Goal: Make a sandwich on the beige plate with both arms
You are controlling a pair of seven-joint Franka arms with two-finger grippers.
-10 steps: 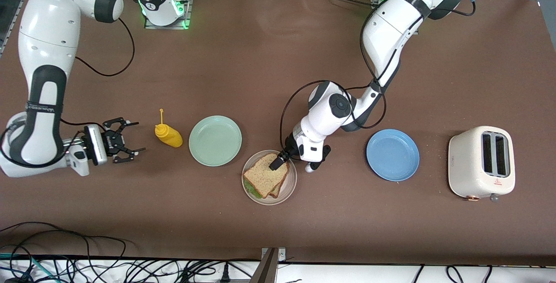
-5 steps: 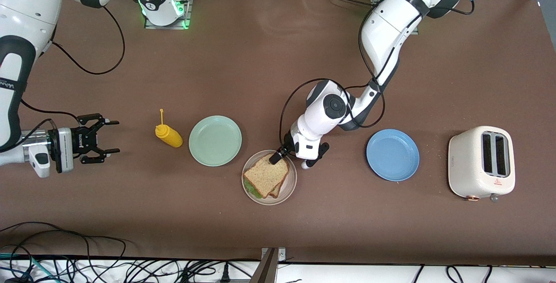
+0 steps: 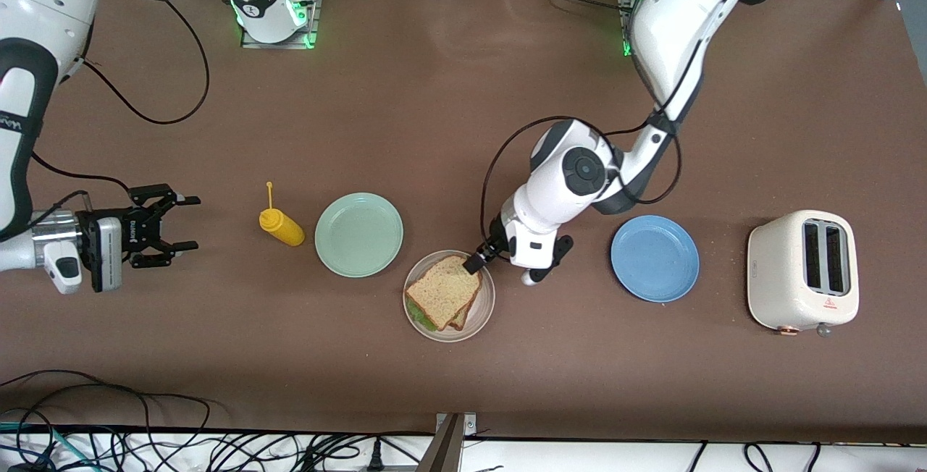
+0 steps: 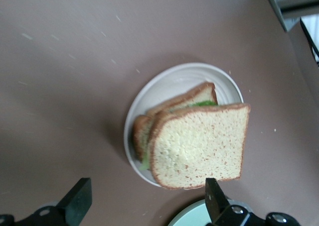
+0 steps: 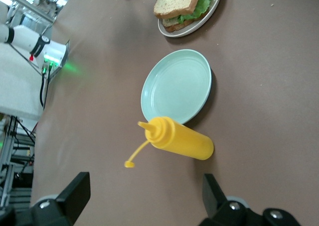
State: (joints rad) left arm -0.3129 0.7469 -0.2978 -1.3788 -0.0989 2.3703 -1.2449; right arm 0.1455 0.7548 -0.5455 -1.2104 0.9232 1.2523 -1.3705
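Sandwich (image 3: 443, 292) sits assembled on beige plate (image 3: 484, 313); we judge only retreat remains, left claw (image 3: 481, 260) released above it, right claw (image 3: 170, 223) released, waiting.

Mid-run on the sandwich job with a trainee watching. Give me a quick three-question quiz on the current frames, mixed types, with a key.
1. True or false: the sandwich lies on the mint green plate.
2. Multiple choice: which thing stands nearest the left arm's end of the table? A) yellow mustard bottle B) blue plate C) white toaster
3. Short answer: is either gripper holding anything?

Key
1. False: it lies on the beige plate, with green lettuce showing between the two bread slices.
2. C
3. No. The left gripper is open over the beige plate's rim, and the right gripper is open and empty, waiting at the right arm's end beside the mustard bottle.
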